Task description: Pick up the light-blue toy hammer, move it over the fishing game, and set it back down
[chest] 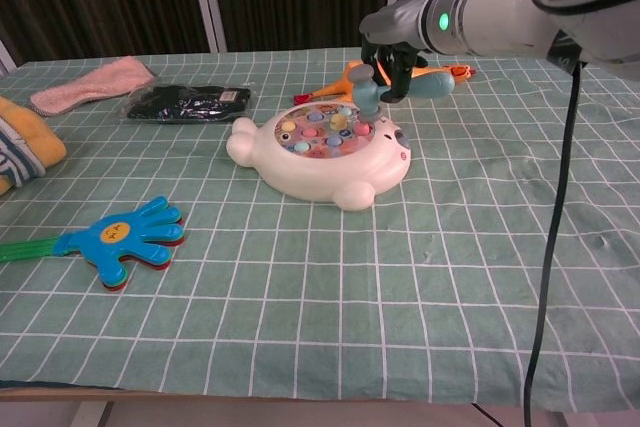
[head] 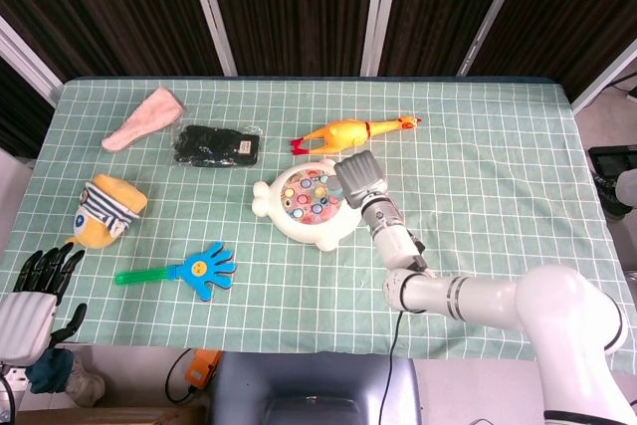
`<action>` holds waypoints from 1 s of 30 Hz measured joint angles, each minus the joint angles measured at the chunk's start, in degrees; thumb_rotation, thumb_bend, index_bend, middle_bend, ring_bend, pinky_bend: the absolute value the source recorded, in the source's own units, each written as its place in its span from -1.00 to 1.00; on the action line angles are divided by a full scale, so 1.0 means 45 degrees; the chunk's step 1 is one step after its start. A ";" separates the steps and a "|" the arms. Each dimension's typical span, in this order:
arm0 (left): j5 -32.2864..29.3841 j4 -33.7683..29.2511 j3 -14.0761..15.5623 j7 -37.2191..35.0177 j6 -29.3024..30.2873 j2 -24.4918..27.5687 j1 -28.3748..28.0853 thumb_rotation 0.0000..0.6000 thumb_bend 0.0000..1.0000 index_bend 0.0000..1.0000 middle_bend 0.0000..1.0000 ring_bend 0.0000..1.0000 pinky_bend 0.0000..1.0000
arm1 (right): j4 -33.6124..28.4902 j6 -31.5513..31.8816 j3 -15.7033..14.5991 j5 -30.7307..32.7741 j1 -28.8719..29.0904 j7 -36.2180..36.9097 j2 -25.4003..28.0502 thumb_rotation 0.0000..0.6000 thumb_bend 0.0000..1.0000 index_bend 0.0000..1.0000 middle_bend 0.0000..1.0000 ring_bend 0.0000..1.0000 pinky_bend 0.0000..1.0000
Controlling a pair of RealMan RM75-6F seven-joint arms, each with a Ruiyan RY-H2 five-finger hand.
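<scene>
The robot's right hand (chest: 388, 59) grips the light-blue toy hammer (chest: 400, 87) and holds it in the air above the rear right part of the fishing game (chest: 320, 155), which sits near the middle of the counter (chest: 480, 247). The hammer's head hangs just over the game's coloured disc, clear of it as far as the chest view shows, with the handle running out towards the right edge. The left hand (head: 35, 301) waits off the front left corner of the counter, fingers spread and holding nothing. With the hammer over the game, what seems left is to set it back down. That calls for carrying it off the game's white body to bare cloth on the right side, lowering it until the handle lies flat, and only then loosening the fingers, so it neither drops nor rolls. The yellow rubber chicken (head: 348, 132) lies close behind the game towards the back edge, and the hammer should be kept clear of it on the way down.
</scene>
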 measured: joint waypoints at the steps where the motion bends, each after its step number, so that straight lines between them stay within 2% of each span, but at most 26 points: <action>1: -0.0010 0.0003 -0.0006 -0.0007 0.0000 0.0003 -0.0001 1.00 -0.22 -1.00 -1.00 -1.00 -0.93 | 0.0080 -0.0007 -0.0026 0.0033 0.0033 -0.0057 -0.0071 1.00 0.10 1.00 0.33 0.70 1.00; 9: -0.0014 0.0021 -0.0011 -0.0029 0.0010 0.0007 -0.0004 1.00 -0.22 -1.00 -1.00 -1.00 -0.93 | 0.0496 0.0020 -0.0192 0.0437 0.0223 -0.0484 -0.0414 1.00 0.10 1.00 0.33 0.70 1.00; 17: 0.0017 0.0008 0.0002 -0.0004 0.0045 0.0003 0.0004 1.00 -0.22 -1.00 -1.00 -1.00 -0.93 | -0.0094 0.0124 -0.0020 0.0067 -0.0016 0.0001 0.0202 1.00 0.10 1.00 0.33 0.70 1.00; 23: 0.0059 -0.0018 0.0032 0.0047 0.0020 -0.0009 -0.0007 1.00 -0.22 -1.00 -1.00 -1.00 -0.93 | -0.1368 0.0340 -0.0148 -0.1424 -0.0775 0.0967 0.1283 1.00 0.10 1.00 0.33 0.70 1.00; 30: 0.0051 -0.0058 0.0034 0.0235 -0.0027 -0.0087 -0.0030 1.00 -0.22 -1.00 -1.00 -1.00 -0.93 | -0.2560 0.0655 -0.0795 -0.4822 -0.2737 0.3465 0.2673 1.00 0.10 1.00 0.33 0.69 1.00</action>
